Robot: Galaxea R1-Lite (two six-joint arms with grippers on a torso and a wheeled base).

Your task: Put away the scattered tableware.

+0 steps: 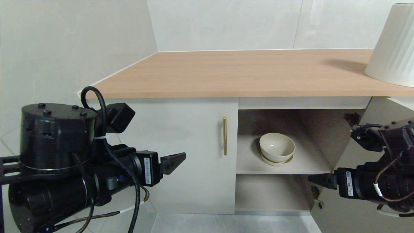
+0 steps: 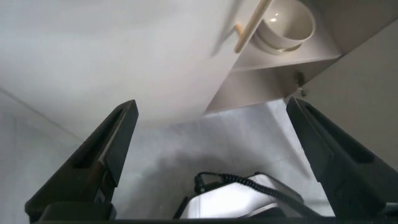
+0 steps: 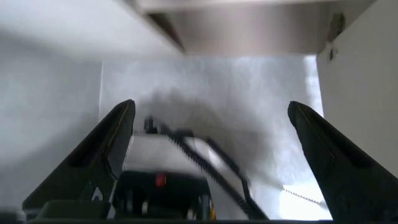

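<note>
A cream bowl (image 1: 277,147) sits on a small plate (image 1: 276,161) on the middle shelf (image 1: 307,165) of the open right half of the cabinet; the same bowl (image 2: 286,25) appears far off in the left wrist view. My left gripper (image 1: 173,161) hangs in front of the closed left door, well left of the bowl, open and empty (image 2: 211,162). Low at the right, by the open cabinet door, my right gripper (image 1: 318,179) is also open with nothing between its fingers (image 3: 211,155).
The closed left door (image 1: 181,152) has a brass handle (image 1: 224,136). The right door (image 1: 372,207) stands swung open beside my right arm. A white lampshade (image 1: 393,45) stands on the wooden countertop (image 1: 239,71) at the far right. A lower shelf (image 1: 271,194) lies below the bowl.
</note>
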